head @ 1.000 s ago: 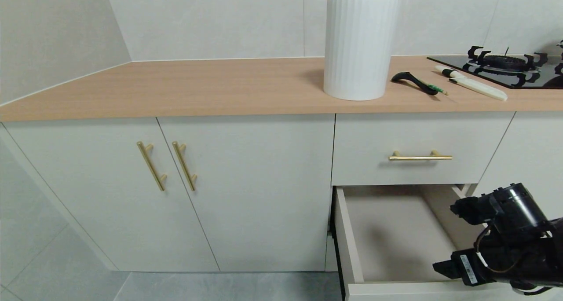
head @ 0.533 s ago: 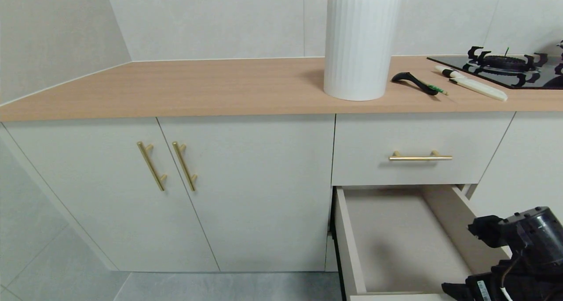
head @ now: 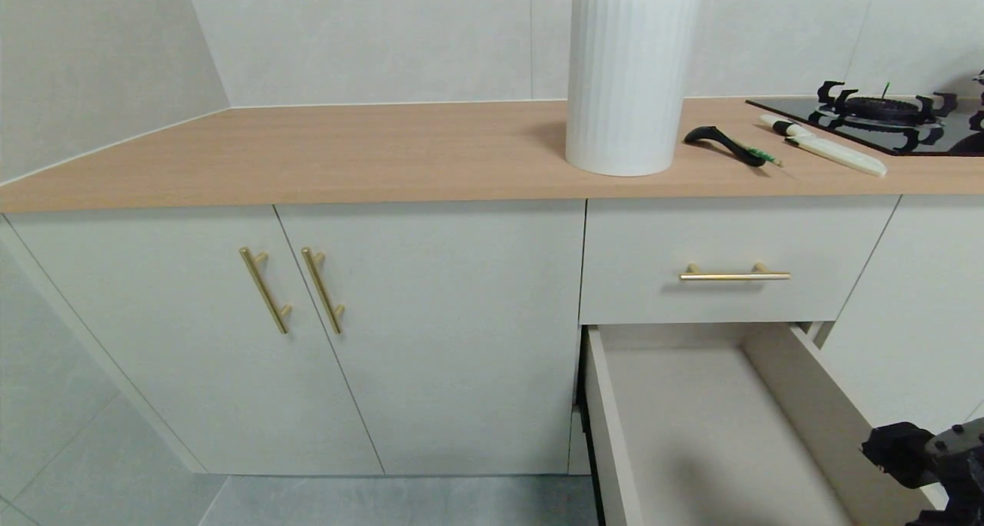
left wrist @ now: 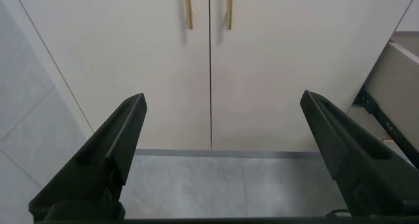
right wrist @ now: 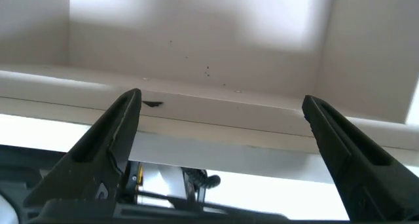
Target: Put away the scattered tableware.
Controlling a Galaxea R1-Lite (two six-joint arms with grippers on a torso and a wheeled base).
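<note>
On the wooden counter [head: 346, 149] lie a black-handled utensil with a green tip [head: 730, 145] and a white knife [head: 826, 148], both right of a tall white ribbed container [head: 626, 80]. Below them, the lower drawer [head: 692, 426] stands pulled out with a bare inside. My right arm [head: 922, 453] is low at the drawer's right side. My right gripper [right wrist: 219, 152] is open, its fingers [right wrist: 105, 152] spread wide just above the drawer's pale front edge [right wrist: 209, 116]. My left gripper [left wrist: 222, 158] is open and holds nothing, facing the double cabinet doors [left wrist: 209, 67] near the floor.
A gas hob [head: 884, 114] sits at the counter's far right. The upper drawer [head: 734, 261] is closed, with a gold handle [head: 734, 275]. Gold handles [head: 296, 289] mark the double doors on the left. Grey floor tiles [head: 115, 464] lie below.
The lower drawer has slid further out toward me, its front edge leaving the picture. My right arm has moved back to the bottom right corner.
</note>
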